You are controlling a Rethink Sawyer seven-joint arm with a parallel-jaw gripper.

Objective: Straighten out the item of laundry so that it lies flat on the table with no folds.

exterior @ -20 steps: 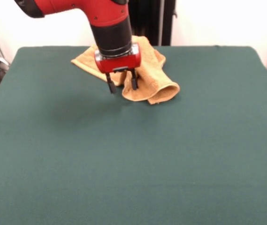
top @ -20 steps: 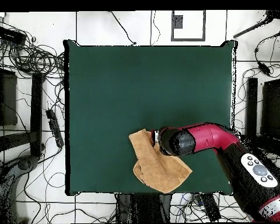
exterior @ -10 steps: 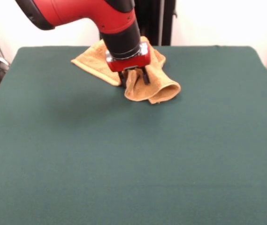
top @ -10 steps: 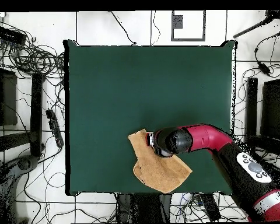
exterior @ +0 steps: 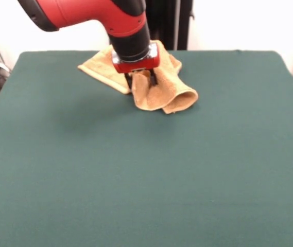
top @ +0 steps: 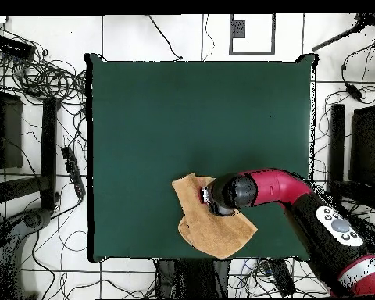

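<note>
Barely begun: your towel (exterior: 159, 90) lies folded and bunched on the desk (exterior: 146, 175).
Your pincer (exterior: 141, 80) sits buried in cloth; whether it grips, you cannot tell.

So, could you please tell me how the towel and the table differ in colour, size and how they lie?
The towel is golden-orange, while the table is dark green. The towel is small and sits near the table's far edge in the front view; the table is far larger. The towel is bunched up with a rolled fold at one end, whereas the table's cover lies flat and smooth. Both have a soft cloth surface. The gripper is down on the towel.
</note>
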